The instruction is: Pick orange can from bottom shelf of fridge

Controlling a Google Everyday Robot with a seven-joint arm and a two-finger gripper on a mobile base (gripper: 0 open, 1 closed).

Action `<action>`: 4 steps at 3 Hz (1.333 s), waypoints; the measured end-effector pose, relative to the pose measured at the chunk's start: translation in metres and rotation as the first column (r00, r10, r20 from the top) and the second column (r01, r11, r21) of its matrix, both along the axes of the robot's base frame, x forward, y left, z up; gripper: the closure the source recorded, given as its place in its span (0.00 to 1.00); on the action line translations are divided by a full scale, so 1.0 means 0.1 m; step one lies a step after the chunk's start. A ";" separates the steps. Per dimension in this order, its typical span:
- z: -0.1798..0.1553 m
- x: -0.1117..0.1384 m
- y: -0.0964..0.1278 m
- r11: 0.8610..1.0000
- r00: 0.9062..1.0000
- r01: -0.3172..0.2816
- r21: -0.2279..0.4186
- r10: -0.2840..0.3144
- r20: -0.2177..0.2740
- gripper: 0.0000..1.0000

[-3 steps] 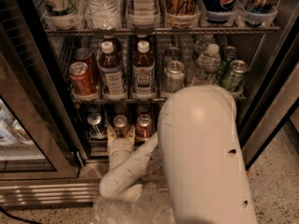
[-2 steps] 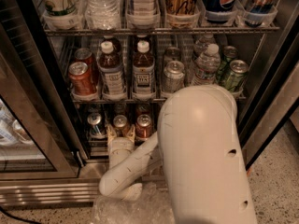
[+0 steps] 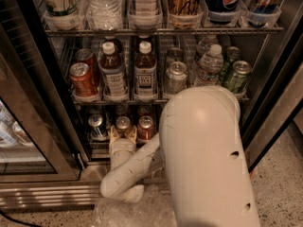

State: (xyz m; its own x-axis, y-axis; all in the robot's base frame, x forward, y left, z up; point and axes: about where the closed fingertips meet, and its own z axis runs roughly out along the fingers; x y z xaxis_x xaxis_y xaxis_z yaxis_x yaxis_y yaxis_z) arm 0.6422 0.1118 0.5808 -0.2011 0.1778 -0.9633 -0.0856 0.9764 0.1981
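The orange can (image 3: pixel 123 124), seen by its silver top and a little amber body, stands on the bottom shelf (image 3: pixel 96 144) of the fridge (image 3: pixel 266 96), between a blue-and-silver can (image 3: pixel 97 125) and a red can (image 3: pixel 145 127). My gripper (image 3: pixel 122 133) reaches into the bottom shelf and sits right at the orange can, its cream wrist just below and in front of the can. Most of the can's body is hidden behind the gripper. My big white arm (image 3: pixel 203 150) covers the right half of the bottom shelf.
The shelf above holds a red soda can (image 3: pixel 83 78), two brown bottles (image 3: pixel 145 70), a silver can (image 3: pixel 176 77), a water bottle (image 3: pixel 208 66) and green cans (image 3: pixel 236 76). A closed glass door (image 3: pixel 28 126) stands at the left. Crinkled plastic (image 3: pixel 128 212) lies on the floor.
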 end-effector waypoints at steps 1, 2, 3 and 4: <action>0.00 0.00 0.00 1.000 1.000 0.000 0.000 0.000 0.000 0.83; 0.04 0.02 0.00 1.000 1.000 -0.009 0.004 0.009 0.008 1.00; 0.26 0.07 -0.01 0.999 0.998 -0.042 -0.014 0.043 0.044 1.00; 0.61 0.05 0.03 0.993 0.990 -0.116 -0.008 0.117 0.084 1.00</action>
State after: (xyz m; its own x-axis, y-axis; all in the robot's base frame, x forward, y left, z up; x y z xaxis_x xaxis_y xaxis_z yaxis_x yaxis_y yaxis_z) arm 0.6468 0.1152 0.6415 -0.1384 0.1552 -0.9781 -0.2151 0.9594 0.1826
